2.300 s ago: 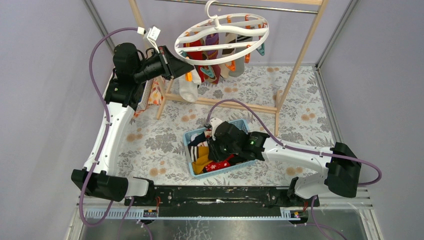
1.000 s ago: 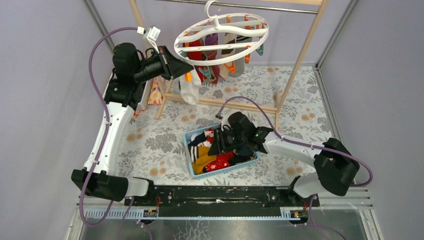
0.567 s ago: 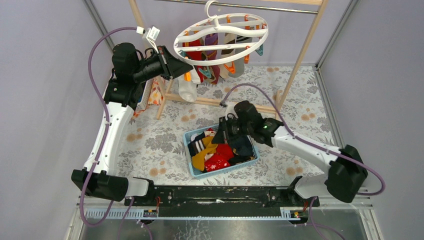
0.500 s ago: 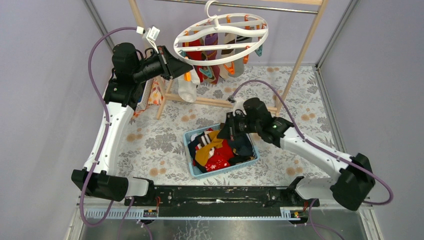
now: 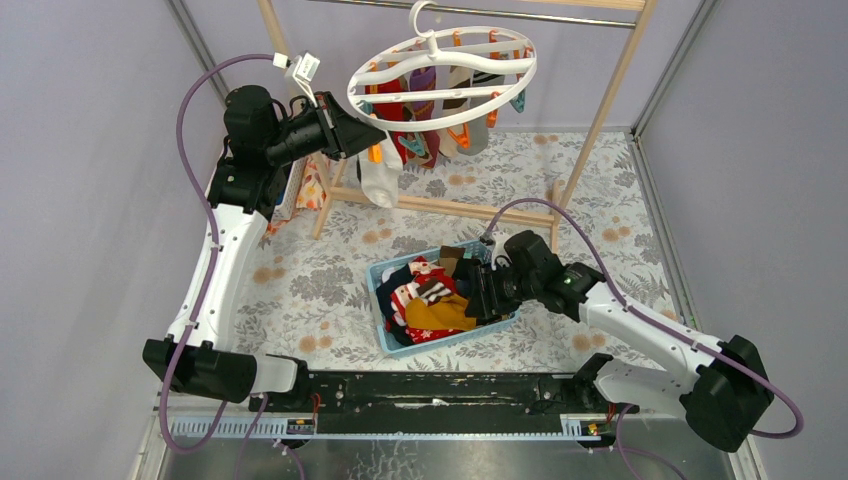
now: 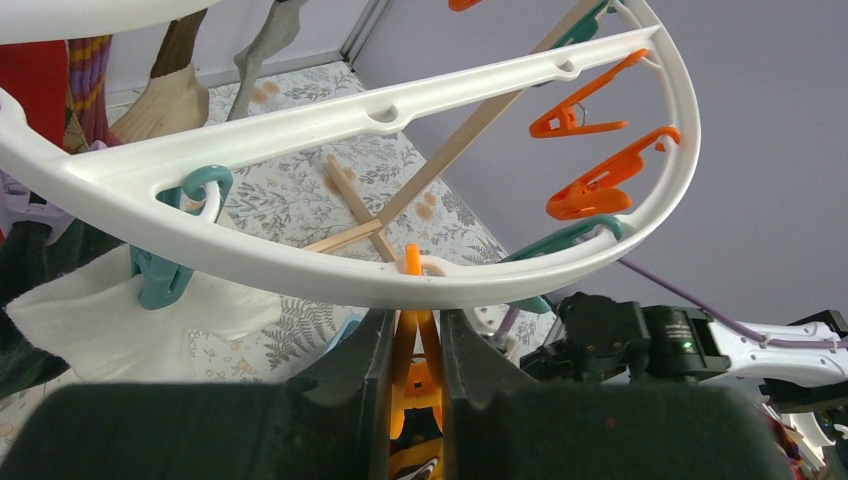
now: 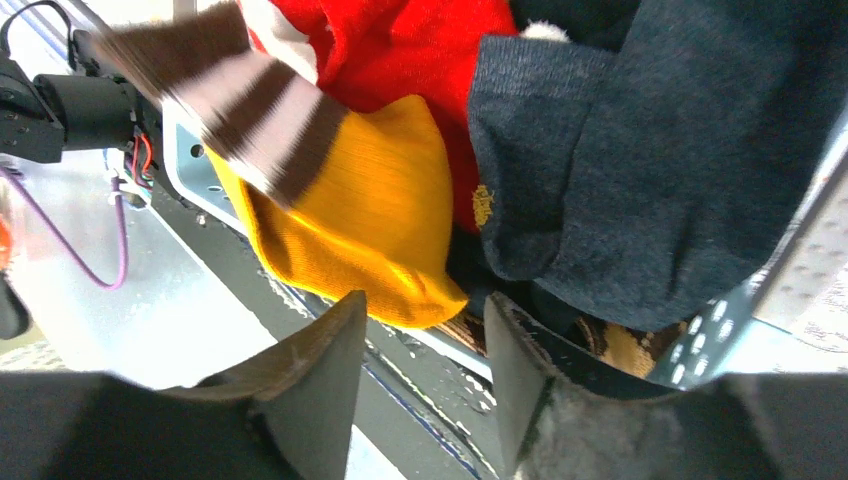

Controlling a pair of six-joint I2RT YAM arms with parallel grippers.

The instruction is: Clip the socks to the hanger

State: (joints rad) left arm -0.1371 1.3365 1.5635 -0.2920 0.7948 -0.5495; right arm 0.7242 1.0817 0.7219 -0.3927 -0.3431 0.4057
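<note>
Our right gripper has its two dark fingers apart with nothing between them. It hovers just above a mustard knitted sock and a navy sock at the right end of the pale blue plastic basket. Half a second ago this arm was raised toward the basket's far edge. Now it is farther right and empty, and the heap has been stirred: the mustard sock lies nearer the near side, with its brown-and-white striped cuff showing. We judge that the pick came to nothing, so a sock must be seized afresh. Our left gripper is narrow, pinching an orange plastic clip under the rim of the large round white plastic hanger. It has not moved and waits for a sock. Several hung socks already dangle from the hanger's other clips.
</note>
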